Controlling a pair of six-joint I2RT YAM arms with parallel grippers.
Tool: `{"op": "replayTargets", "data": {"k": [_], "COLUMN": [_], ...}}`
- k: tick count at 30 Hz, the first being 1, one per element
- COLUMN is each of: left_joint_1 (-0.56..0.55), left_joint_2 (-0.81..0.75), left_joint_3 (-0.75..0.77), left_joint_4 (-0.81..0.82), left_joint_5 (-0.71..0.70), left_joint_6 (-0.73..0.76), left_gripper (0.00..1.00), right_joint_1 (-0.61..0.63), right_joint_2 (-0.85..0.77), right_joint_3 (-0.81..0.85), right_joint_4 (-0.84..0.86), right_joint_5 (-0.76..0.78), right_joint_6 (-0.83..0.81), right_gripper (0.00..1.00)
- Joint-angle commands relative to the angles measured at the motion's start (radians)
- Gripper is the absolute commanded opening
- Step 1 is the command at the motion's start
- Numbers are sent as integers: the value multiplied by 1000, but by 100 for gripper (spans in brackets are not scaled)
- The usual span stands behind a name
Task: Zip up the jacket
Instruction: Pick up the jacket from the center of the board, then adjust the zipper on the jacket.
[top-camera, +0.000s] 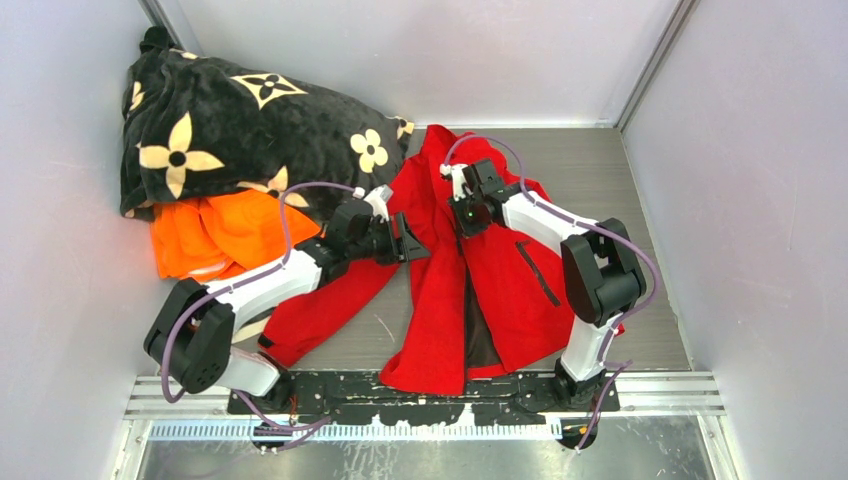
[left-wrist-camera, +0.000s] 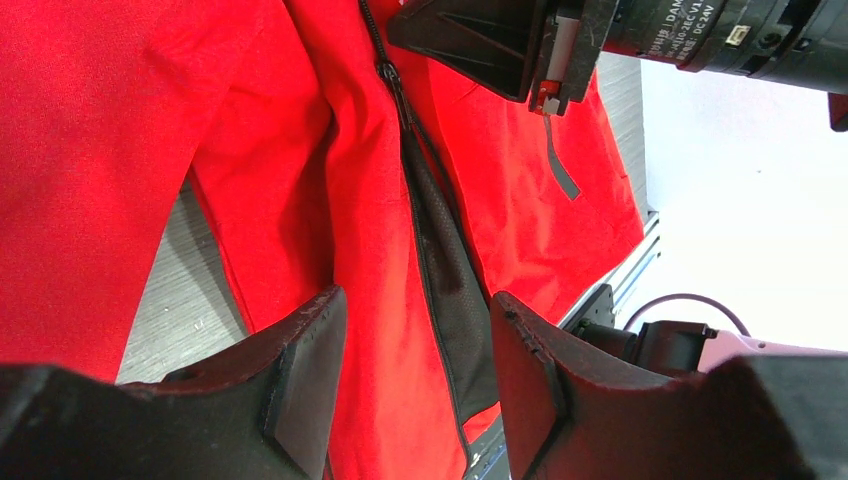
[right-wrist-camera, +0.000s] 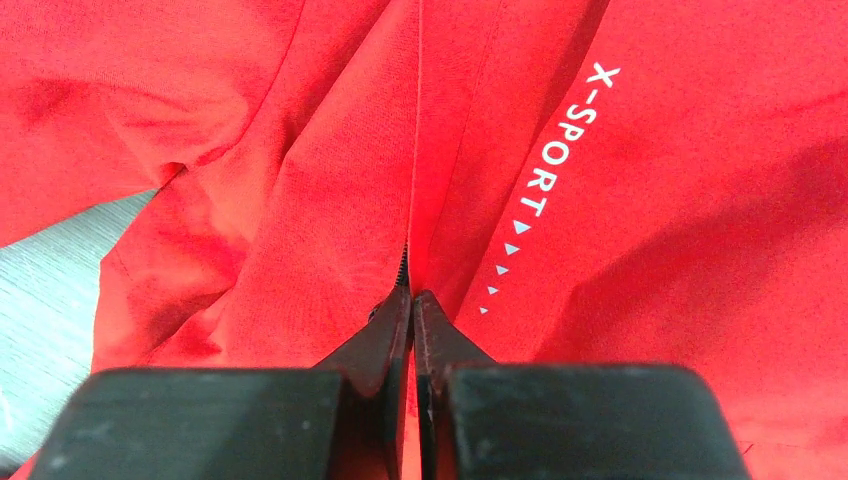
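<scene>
The jacket (top-camera: 500, 270) lies front-up on the surface (top-camera: 600, 170). Its lower front gapes, showing lining (left-wrist-camera: 450, 290), so most zipping looks undone. The right hand (right-wrist-camera: 412, 305) is pinched closed at the zip (left-wrist-camera: 385, 75); the left hand (left-wrist-camera: 415, 305) hovers open.

The left arm (top-camera: 265, 285) and the right arm (top-camera: 540, 215) have white links, black joints and a thin purple cable (top-camera: 284, 222) each. The fingers of the left hand (left-wrist-camera: 418, 300) and the right hand (right-wrist-camera: 412, 297) are black wedges.
</scene>
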Motion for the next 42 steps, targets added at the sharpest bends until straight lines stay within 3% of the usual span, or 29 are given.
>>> {"op": "replayTargets", "data": {"k": [1,4,9,12,19,30,42], "left_joint_1": [4,4,4,4,4,-31,-66], "left_joint_2": [-48,-46,-48,-51,-64,-18,154], "left_joint_3": [29,30,26,23,0,-20,53], "left_joint_4": [13,13,14,16,32,292,441], "left_joint_5": [13,21,27,33,45,136,149], "left_joint_6": [16,13,6,2,-10,-75,-150], "left_gripper": [55,55,55,55,55,56,55], "right_joint_1": [-16,-16,-17,-17,-36,-168,-190], "right_joint_2": [-15,3,30,47,-8,-199,-246], "right_joint_3": [36,42,61,69,58,-64,-98], "right_joint_4": [6,3,-3,-8,-10,70,118], "right_joint_5": [-33,-30,-12,-22,-102,-549,-627], "right_joint_6": [1,-1,-9,-10,-8,88,139], "right_gripper": [9,11,27,28,2,1,1]}}
